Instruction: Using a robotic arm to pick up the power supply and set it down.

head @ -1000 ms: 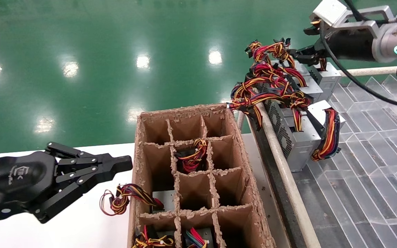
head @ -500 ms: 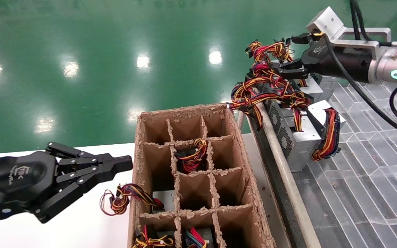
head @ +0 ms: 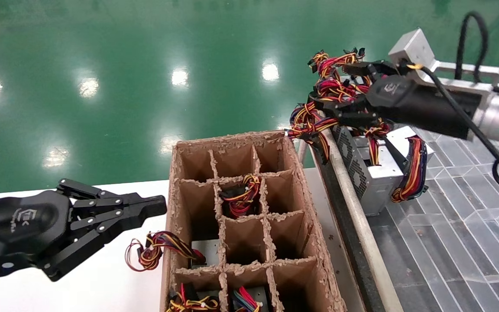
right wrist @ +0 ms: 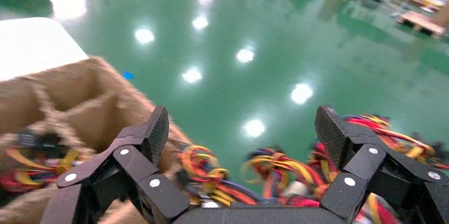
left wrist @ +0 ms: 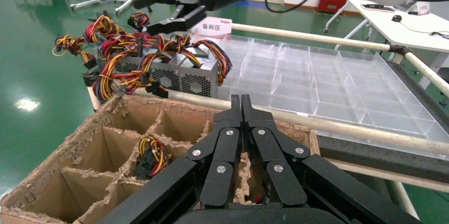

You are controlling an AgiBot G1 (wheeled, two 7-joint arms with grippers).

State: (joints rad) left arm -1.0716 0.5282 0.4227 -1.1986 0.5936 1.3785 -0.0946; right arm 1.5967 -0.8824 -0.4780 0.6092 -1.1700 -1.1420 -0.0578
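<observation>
Silver-grey power supply units (head: 377, 182) stand in a row on the right, their red, yellow and black wires (head: 314, 119) tangled over the tops. The robotic arm's right gripper (head: 334, 86) hovers open just above the wires at the row's far part, holding nothing. From the right wrist view the open gripper (right wrist: 243, 128) spans blurred wires (right wrist: 275, 173). The left wrist view shows the same open right gripper (left wrist: 153, 12) above the power supply row (left wrist: 180, 75). My left gripper (head: 156, 206) is shut and empty over the white table, also seen as the left gripper (left wrist: 241, 102).
A cardboard box with dividers (head: 306, 203) stands in the middle; some cells hold units with wires (head: 243, 195). A wire loop (head: 145, 253) hangs out its left side. A pale rail (head: 353, 208) edges the clear plastic tray (head: 457, 195). Green floor lies beyond.
The right gripper has swung toward the left, from behind the row to just over the wire tangle. The left arm has not moved.
</observation>
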